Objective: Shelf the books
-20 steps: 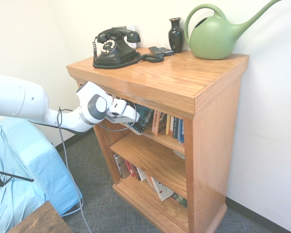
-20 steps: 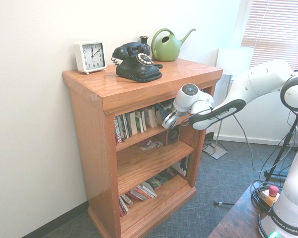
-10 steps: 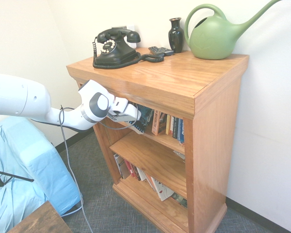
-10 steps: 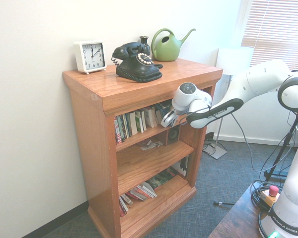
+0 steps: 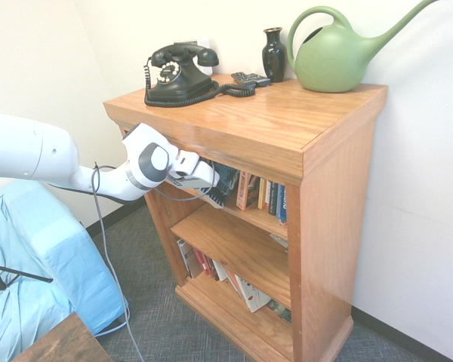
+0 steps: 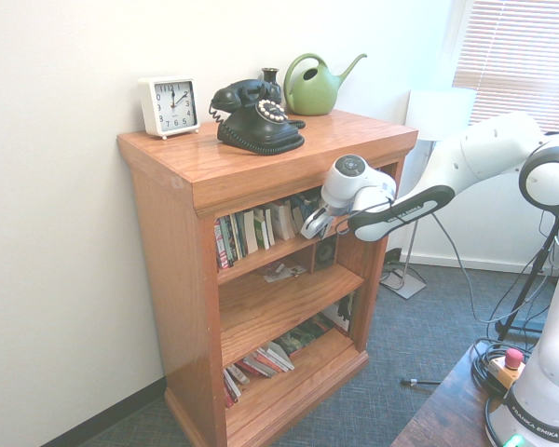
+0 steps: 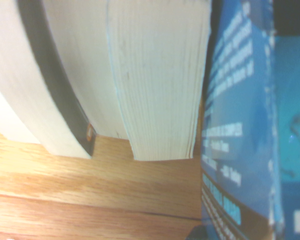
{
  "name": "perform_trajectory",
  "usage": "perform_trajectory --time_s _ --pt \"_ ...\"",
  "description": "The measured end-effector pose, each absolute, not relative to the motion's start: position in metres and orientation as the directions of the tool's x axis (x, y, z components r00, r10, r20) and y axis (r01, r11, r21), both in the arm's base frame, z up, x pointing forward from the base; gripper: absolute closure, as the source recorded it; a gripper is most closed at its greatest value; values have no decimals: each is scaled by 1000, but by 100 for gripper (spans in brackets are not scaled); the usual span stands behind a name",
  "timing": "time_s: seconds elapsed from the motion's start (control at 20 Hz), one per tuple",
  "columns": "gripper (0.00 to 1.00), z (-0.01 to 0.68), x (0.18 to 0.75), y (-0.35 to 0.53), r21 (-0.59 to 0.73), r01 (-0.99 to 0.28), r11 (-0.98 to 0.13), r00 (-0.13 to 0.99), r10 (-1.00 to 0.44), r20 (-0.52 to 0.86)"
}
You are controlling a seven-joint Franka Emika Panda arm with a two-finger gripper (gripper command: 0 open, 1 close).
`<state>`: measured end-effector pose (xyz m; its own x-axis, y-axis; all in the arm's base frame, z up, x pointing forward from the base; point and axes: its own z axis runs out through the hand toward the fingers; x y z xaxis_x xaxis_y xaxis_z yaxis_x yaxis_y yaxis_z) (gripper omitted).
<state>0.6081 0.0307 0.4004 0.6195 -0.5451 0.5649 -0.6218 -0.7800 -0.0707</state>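
The white arm reaches to the top tier of the shelf (image 5: 317,143), where its gripper (image 5: 211,188) is clamped on the book (image 5: 225,183), a dark blue-teal paperback. The book stands tilted at the tier's open end, its lower edge near the wooden board. In the wrist view its blue cover (image 7: 240,140) sits just beside cream page edges of standing books (image 7: 155,80). Behind, on top, rest a black telephone (image 5: 180,74), a vase (image 5: 273,54), a green watering can (image 5: 340,53) and a clock (image 6: 169,105).

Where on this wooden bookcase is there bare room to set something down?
The honey-brown wooden bookcase has a bare top front, ahead of the black rotary telephone and green watering can. The middle tier is mostly free. The top tier's row of books is crowded.
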Motion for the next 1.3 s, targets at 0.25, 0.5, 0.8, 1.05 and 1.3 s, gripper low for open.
perform_trajectory --time_s 0.25,0.5,0.8,1.05,1.3 --pt "0 399 607 26 -72 -616 -785 620 -539 570" --pt "0 400 606 21 -70 -613 -787 618 -532 580" --pt "0 403 601 23 -78 -602 -795 618 -525 585" --pt "0 383 566 31 -53 -605 -795 647 -529 548" --pt "0 384 522 34 -33 -595 -803 661 -512 549"
